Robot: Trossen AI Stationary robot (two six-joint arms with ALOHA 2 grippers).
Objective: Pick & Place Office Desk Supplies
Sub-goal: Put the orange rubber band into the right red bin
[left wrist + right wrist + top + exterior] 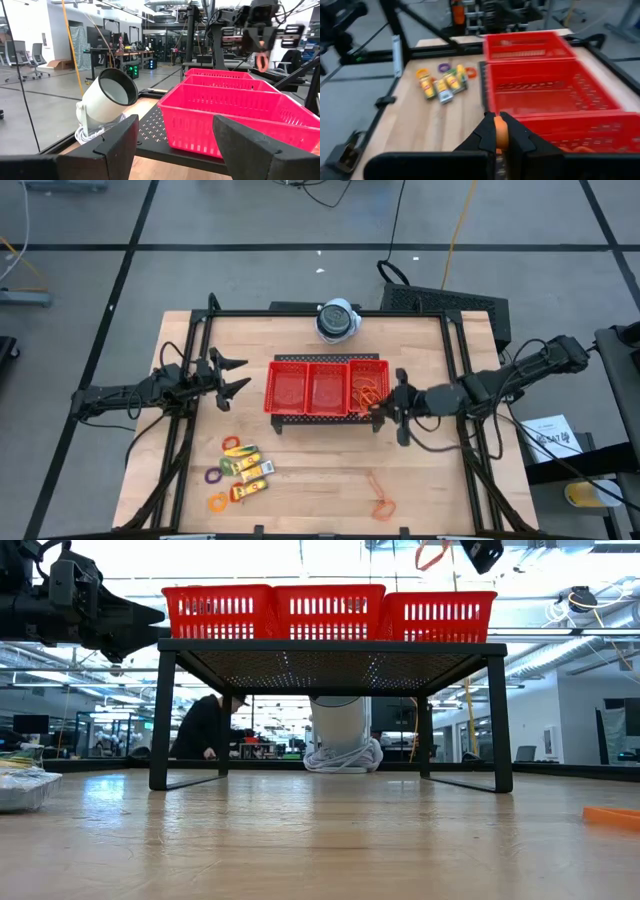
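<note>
Orange band point(500, 134) pinched in right gripper point(383, 406) at tray's point(325, 361) three o'clock could snag mesh; left gripper point(232, 375) gapes empty.

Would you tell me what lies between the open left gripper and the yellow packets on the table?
Bare wood and a red-orange band, as the high view shows: the left gripper hangs open left of the red tray, and the yellow packets lie nearer the front edge.

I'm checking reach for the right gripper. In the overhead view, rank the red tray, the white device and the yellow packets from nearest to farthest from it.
From the right gripper:
1. Red tray: right beside it, its right compartment under the gripper.
2. White device: at the table's far edge, behind the tray.
3. Yellow packets: near front left of the table, beyond the tray.
</note>
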